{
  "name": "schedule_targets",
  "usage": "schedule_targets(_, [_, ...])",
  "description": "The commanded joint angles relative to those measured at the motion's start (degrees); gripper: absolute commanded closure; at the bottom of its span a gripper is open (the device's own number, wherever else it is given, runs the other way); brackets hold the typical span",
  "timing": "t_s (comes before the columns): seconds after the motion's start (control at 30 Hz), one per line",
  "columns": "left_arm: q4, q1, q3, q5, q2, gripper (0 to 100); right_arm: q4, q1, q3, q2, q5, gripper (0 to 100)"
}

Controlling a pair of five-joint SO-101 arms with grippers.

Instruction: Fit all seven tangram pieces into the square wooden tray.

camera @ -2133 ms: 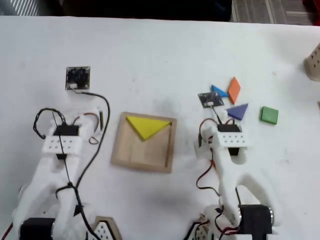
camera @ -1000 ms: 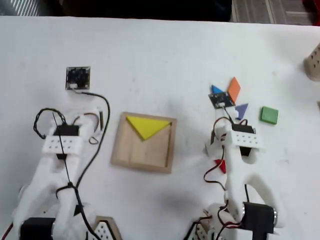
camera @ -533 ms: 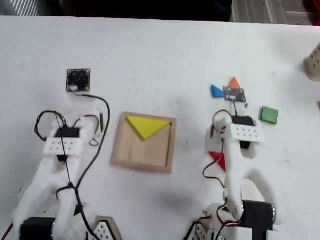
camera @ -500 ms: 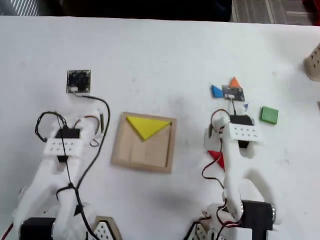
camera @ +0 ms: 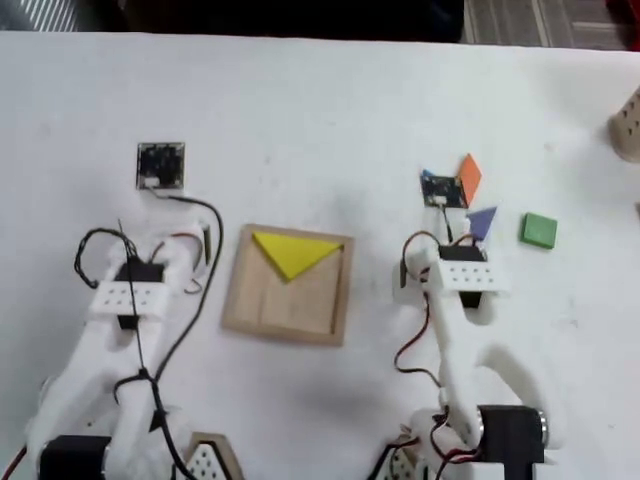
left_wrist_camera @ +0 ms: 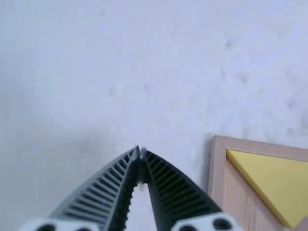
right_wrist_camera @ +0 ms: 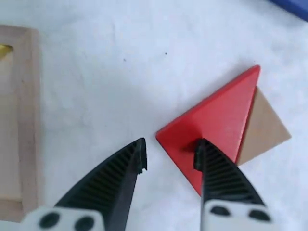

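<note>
The right tool (right_wrist_camera: 170, 147) hangs partly open, holding nothing. The red triangle (right_wrist_camera: 216, 115) sits off-centre to it: one finger is over the triangle's near corner, while the other is over bare worktop (right_wrist_camera: 120, 72). The piece lies on the side away from the wooden tray (right_wrist_camera: 29, 96) (a tan triangle (right_wrist_camera: 264, 127) touches its far edge). The right arm is the nearer one, wrist pitched down. The left tool (left_wrist_camera: 139, 154) is closed and empty by the tray's corner.

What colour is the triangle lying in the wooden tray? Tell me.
Yellow; the triangle in the tray shows best in the high view.
</note>
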Motion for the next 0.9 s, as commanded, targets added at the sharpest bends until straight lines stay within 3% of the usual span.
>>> schedule_targets(0.0, [-1.58, 1.71, -0.26, -0.53, -1.71, 98, -1.27, 2.24, 0.0, -0.48, 1.23, 83.3])
schedule_targets(0.7, [-1.67, 1.63, -0.26, -0.53, -1.71, 98, -0.13, 13.67, 0.18, -0.84, 1.85, 83.3])
schedule_targets(0.87, [-1.67, 1.63, -0.26, -1.58, -1.71, 98, 4.0, 13.58, -1.67, -2.51, 8.18, 83.2])
